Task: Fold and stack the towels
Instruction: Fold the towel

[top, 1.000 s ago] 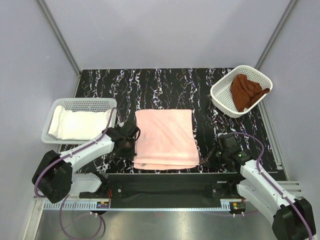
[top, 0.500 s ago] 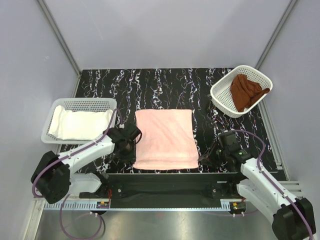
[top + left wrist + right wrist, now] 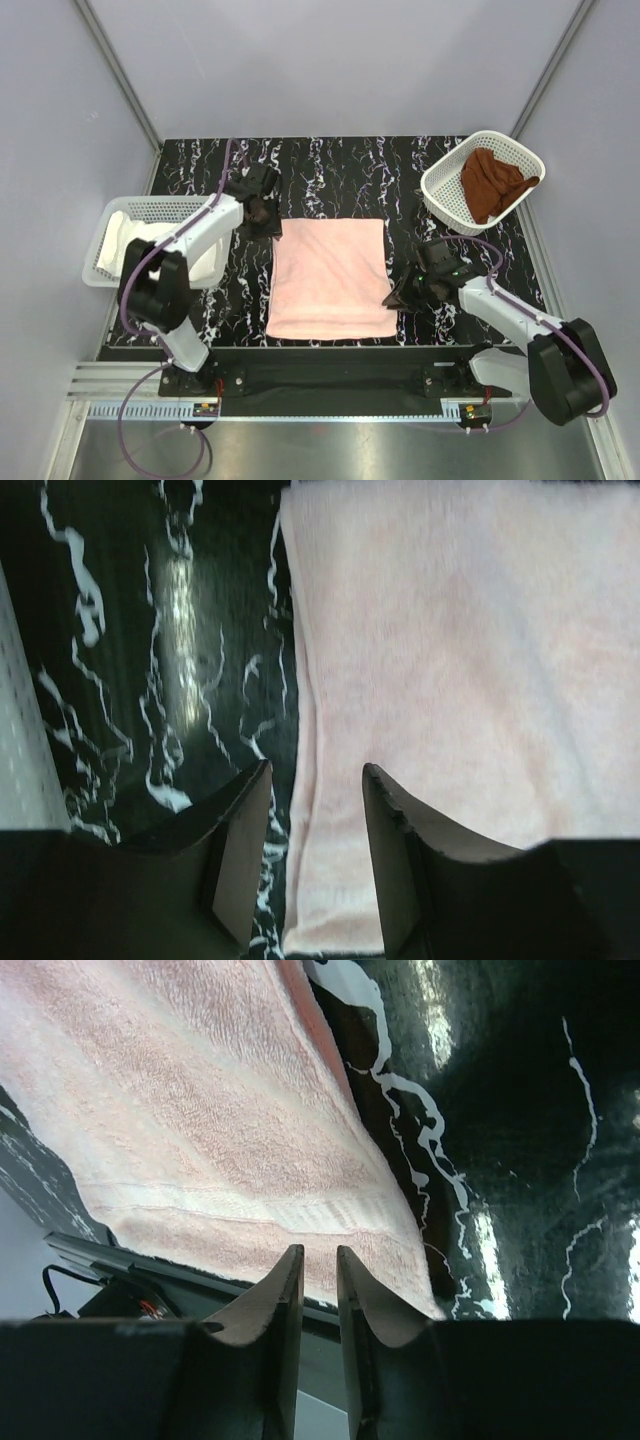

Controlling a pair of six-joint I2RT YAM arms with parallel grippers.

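Observation:
A folded pink towel (image 3: 330,278) lies flat at the table's middle. My left gripper (image 3: 262,215) is at its far left corner. In the left wrist view the gripper (image 3: 315,815) is open, and the pink towel's (image 3: 450,660) left edge lies between and beyond the fingers (image 3: 240,860). My right gripper (image 3: 400,298) is at the towel's right edge near the front corner. In the right wrist view the gripper (image 3: 320,1290) has a narrow gap with nothing in it, just over the towel (image 3: 200,1130). A folded white towel (image 3: 150,250) lies in the left basket. A brown towel (image 3: 492,182) lies crumpled in the right basket.
The left white basket (image 3: 165,203) stands at the table's left edge and shows in the left wrist view (image 3: 15,730). The right white basket (image 3: 440,205) stands at the far right corner. The black marbled table (image 3: 330,170) ends at a metal rail by the arm bases.
My left gripper has swung from the pink towel's near left corner to its far left corner. My right gripper has moved left and away from me to the towel's right edge.

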